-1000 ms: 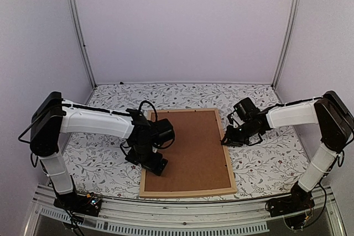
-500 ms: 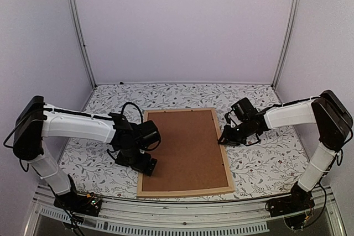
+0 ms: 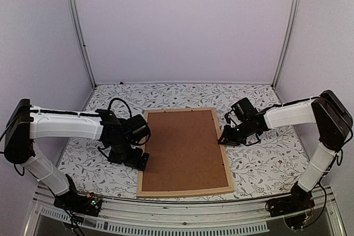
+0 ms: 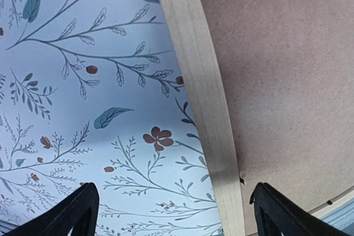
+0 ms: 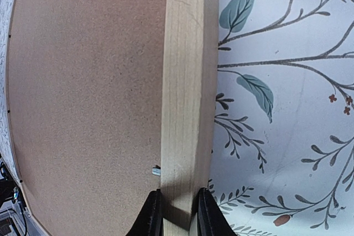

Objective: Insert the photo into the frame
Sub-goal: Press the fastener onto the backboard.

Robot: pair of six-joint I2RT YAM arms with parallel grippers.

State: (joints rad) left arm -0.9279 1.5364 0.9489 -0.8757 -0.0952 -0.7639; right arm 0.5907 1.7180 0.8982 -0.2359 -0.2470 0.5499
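Since the brown backing board [image 3: 182,147] fills the frame [image 3: 185,193], flat on the table [image 3: 265,158], I see no photo; I judge it sits underneath, with little left. Right pincer [image 3: 223,139] grips the frame's right bar; left pincer [image 3: 138,161] hangs released beside the left bar.

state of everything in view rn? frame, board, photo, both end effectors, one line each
frame: lying flat, back side up, right bar pinched.
backing board: seated inside the frame, fills the opening.
photo: not visible in any view.
left end effector: open, astride the frame's left bar, not gripping.
right end effector: shut on the frame's right bar.
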